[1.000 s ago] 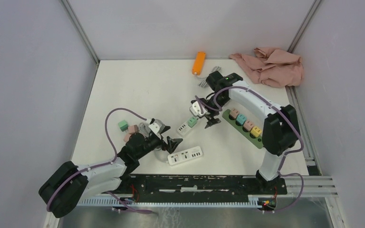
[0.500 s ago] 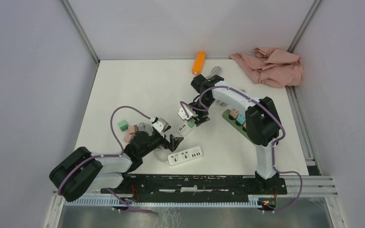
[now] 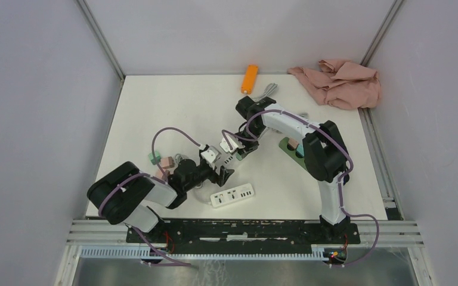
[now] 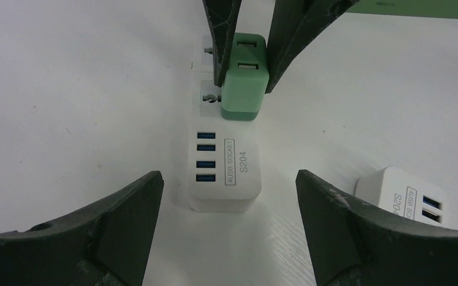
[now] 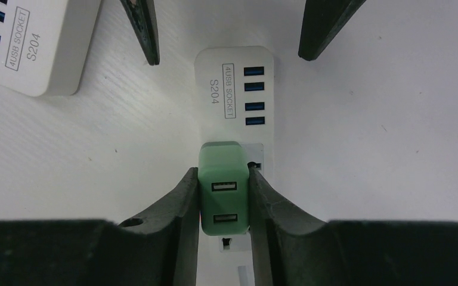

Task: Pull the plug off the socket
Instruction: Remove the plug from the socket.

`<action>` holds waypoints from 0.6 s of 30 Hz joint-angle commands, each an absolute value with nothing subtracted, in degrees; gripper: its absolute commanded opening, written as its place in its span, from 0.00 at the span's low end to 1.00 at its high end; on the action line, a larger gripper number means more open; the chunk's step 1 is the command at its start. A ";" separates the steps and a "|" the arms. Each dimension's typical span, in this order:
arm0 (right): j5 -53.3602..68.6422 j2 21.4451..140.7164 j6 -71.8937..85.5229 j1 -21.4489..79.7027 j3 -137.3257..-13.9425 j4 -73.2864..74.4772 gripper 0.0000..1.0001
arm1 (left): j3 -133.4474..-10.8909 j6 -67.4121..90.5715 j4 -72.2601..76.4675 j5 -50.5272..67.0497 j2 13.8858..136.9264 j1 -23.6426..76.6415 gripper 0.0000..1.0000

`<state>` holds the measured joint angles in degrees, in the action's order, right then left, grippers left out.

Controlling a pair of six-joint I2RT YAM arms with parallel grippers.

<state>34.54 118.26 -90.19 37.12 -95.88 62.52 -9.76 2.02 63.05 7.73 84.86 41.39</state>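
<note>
Clamping the power strip [image 4: 225, 190] first looks wise: low in the left wrist view, the left gripper [image 4: 228, 179] hangs spread wide either side of its USB end, touching nothing. Higher, top centre, the right gripper [image 4: 244, 65] pinches the green plug [image 4: 243, 89], seated in the strip; a straight, untilted pull should free it.

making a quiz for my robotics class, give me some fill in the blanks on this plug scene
The right gripper is shut on the ____ plug. The left gripper is ____, with the white power strip showing between its fingers. The plug's outer face shows ____ USB ports. That strip's end has ____ blue USB ports.
Missing words: green; open; two; four.
</note>
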 commanded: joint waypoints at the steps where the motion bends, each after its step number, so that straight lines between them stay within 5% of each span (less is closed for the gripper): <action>1: 35.91 115.96 -88.40 37.49 -94.55 61.15 0.23 | -12.56 -3.88 69.22 9.31 87.69 41.48 0.89; 6: 38.33 113.12 -85.51 37.44 -91.44 59.32 0.11 | -12.73 -4.53 69.89 11.80 89.10 41.48 0.91; 18: 41.51 107.94 -79.95 37.39 -84.84 56.16 0.02 | -12.15 -5.77 73.84 16.90 94.15 41.48 0.90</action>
<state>37.82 111.37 -83.59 37.12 -85.30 56.99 -11.62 -4.01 67.66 13.26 91.88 41.39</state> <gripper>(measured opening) 0.357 0.906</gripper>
